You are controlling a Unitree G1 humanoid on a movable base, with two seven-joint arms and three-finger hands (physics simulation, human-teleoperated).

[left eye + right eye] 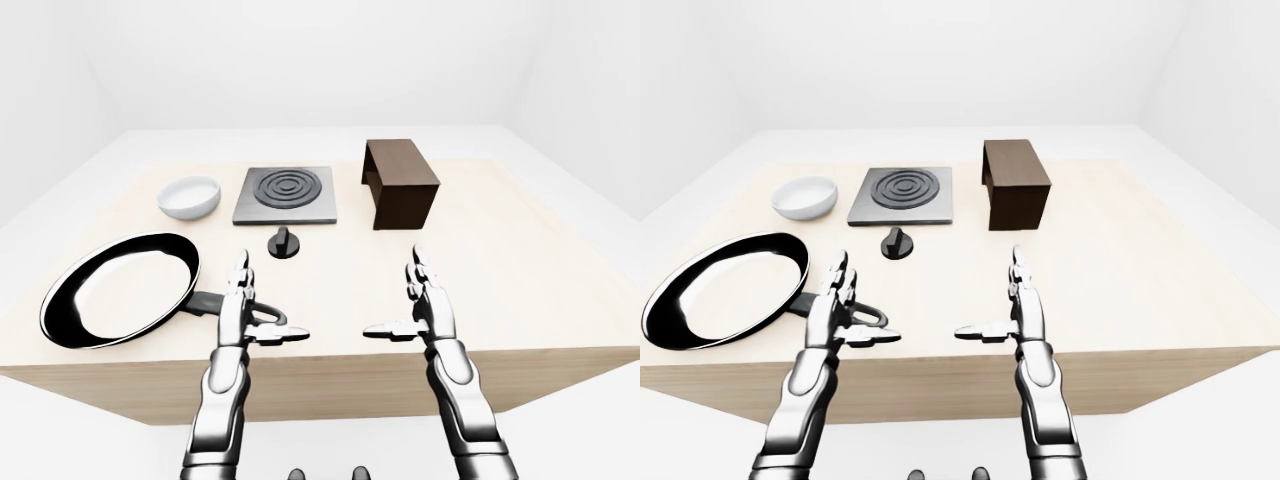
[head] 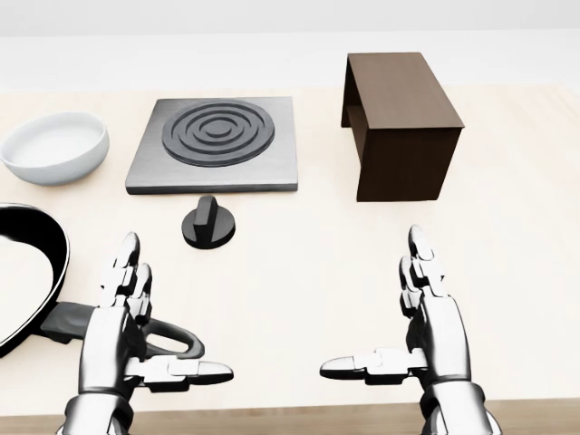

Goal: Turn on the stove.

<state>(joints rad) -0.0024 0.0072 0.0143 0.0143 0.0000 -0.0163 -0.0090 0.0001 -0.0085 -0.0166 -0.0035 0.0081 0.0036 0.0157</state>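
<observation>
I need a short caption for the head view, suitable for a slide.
Both open robot hands, left and right, hover over the table below the stove and its black knob.

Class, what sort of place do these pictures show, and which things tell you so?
Probably a bare simulated kitchen worktop: a stove plate with its knob, a frying pan and a white bowl.

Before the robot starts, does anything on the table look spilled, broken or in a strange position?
Nothing stands out. The stove plate, its knob, the white bowl, the frying pan and the brown box all sit flat and intact. Both hands, left and right, hover open.
</observation>
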